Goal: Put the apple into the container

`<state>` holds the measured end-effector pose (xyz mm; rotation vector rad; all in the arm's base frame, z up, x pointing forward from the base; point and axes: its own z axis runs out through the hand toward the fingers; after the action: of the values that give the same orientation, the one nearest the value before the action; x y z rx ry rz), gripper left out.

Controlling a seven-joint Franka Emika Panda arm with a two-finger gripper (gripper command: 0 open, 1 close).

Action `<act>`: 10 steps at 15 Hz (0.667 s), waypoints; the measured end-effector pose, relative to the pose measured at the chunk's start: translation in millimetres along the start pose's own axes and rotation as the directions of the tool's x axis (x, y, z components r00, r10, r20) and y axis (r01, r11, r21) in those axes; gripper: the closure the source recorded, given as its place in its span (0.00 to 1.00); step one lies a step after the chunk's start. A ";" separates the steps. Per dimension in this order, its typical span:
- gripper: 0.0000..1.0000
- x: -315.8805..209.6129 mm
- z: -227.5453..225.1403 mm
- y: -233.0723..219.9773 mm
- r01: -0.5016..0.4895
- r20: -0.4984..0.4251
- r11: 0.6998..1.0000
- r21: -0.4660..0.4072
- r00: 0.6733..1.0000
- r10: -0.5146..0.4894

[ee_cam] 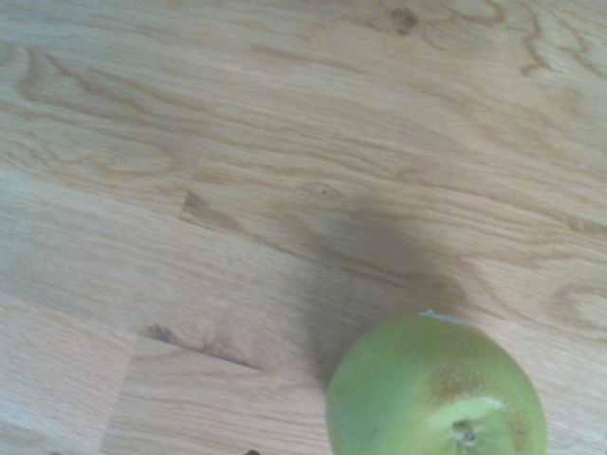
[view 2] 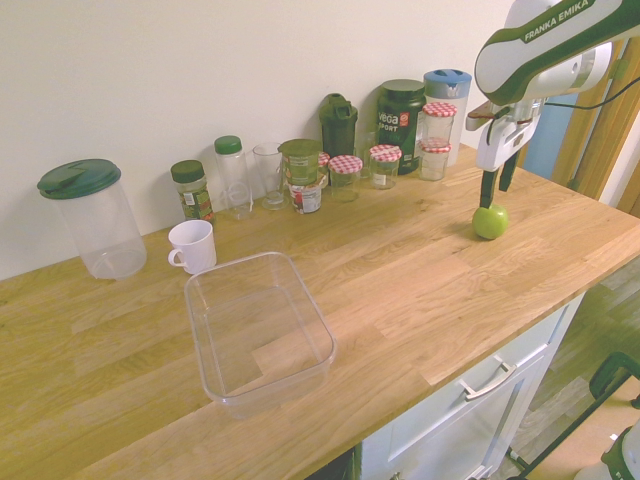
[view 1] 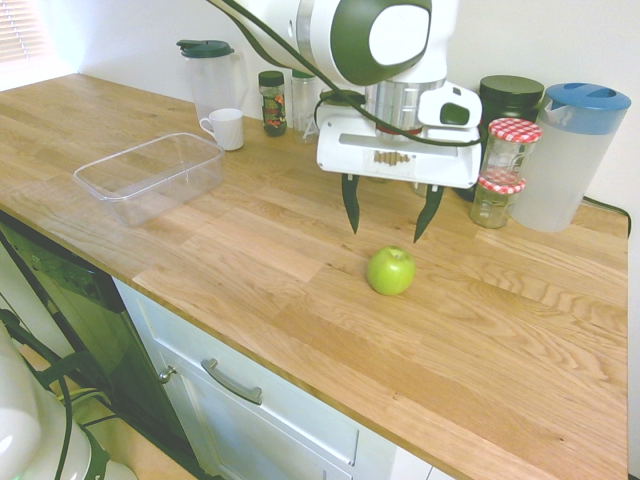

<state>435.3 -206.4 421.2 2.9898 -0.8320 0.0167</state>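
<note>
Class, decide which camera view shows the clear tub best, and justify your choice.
The second exterior view: the clear plastic tub appears larger there, its whole rim and the wood through its base visible, beside the white mug. The first exterior view also shows it whole, but smaller and faint. The wrist view doesn't show it.

there is lots of bare wood on the worktop [view 1: 300,270] between the green apple [view 1: 390,271] and the clear tub [view 1: 150,180], but jars [view 1: 497,198] crowd the wall.
</note>
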 end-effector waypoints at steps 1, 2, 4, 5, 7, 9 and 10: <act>0.00 0.9 7.2 3.4 0.009 0.006 1.000 -0.010 1.000 -0.008; 0.00 1.9 13.7 4.4 0.013 0.012 1.000 -0.018 1.000 -0.013; 0.00 4.3 24.9 3.9 0.023 0.024 0.999 -0.030 0.999 -0.022; 0.00 5.5 30.6 3.6 0.030 0.026 0.999 -0.041 0.999 -0.029; 0.00 8.2 44.7 2.5 0.043 0.019 0.997 -0.059 0.999 -0.042; 1.00 11.9 58.5 0.4 0.038 0.008 0.997 -0.064 0.999 -0.038; 1.00 14.4 64.1 -0.9 0.036 0.002 0.997 -0.065 0.999 -0.036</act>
<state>448.1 -215.7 357.4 2.9435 -0.7633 -0.0119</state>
